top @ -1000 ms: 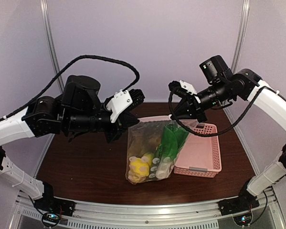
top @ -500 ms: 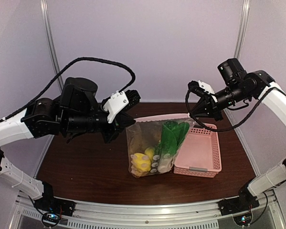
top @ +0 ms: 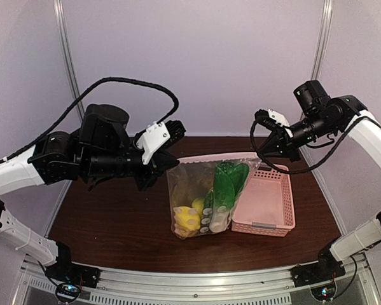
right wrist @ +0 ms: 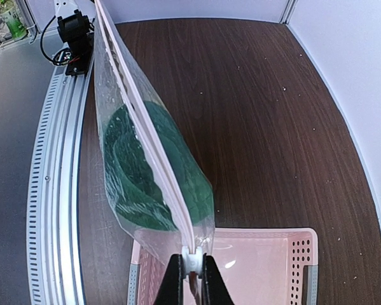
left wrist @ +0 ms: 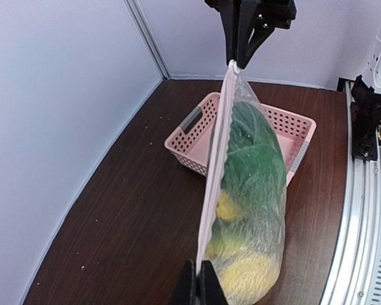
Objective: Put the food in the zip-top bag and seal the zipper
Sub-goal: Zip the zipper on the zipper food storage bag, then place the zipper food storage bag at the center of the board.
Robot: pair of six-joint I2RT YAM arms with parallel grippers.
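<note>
pale lilac walls (top: 209, 63) close in a dark brown wooden table (top: 114, 222), and over the middle of it a clear zip-top bag (top: 196, 190) hangs stretched between the two arms. the left gripper (top: 166, 166) has its fingers pressed together on the bag's left top corner; from its own wrist camera the black tips (left wrist: 198, 286) meet right on the end of the mouth edge. the right gripper (top: 265, 157) is clamped on the far right end, and its wrist view shows the two fingers (right wrist: 177, 283) squeezing the small white slider (right wrist: 191, 257). the zipper (right wrist: 145, 140) runs as a taut pale strip from one pincer to the other, its two lips lying close together along the stretch i can see. inside the bag a yellow lemon (top: 187, 219) sits low at the left, a green-white bok choy (top: 210, 213) just beside it, and a big green vegetable (top: 225, 184) stands higher on the right. the bag's bottom is down at the table; whether it rests there or hangs just above i cannot tell. a pink perforated basket (top: 273, 203) sits on the table to the right, its left side partly behind the bag.
</note>
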